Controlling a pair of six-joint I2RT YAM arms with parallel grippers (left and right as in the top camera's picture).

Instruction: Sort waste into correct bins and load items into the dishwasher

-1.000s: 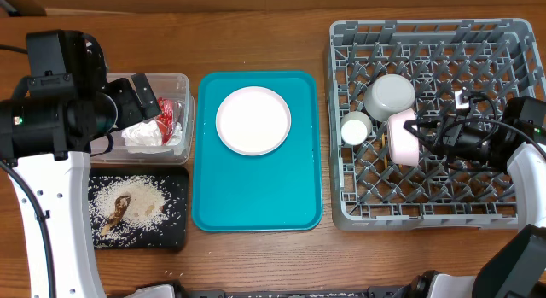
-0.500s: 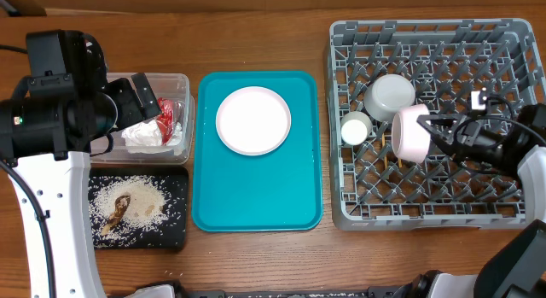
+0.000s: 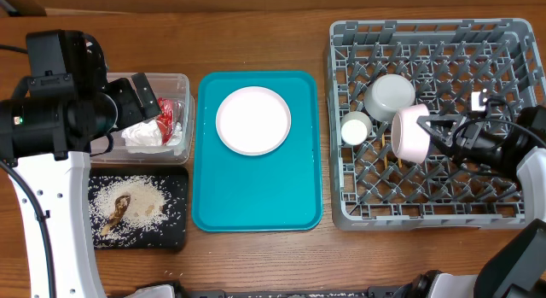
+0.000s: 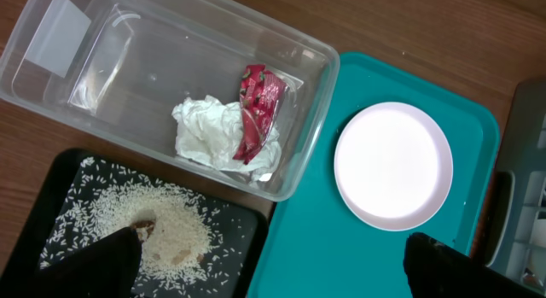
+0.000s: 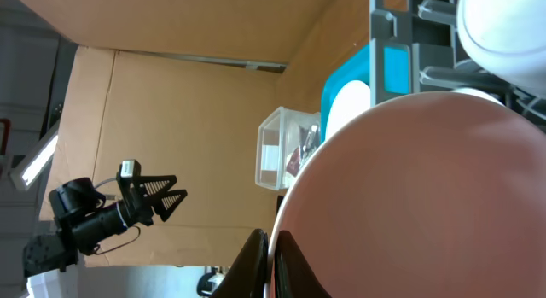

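Pink bowl (image 3: 409,132) at right claw (image 3: 430,131) tips

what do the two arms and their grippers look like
Both arms pair chunky black joint housings with smooth white links. The left arm has a black cable along its white link, and the left gripper has black fingers. The right gripper is black too, with thin looping cables and a small white tag.
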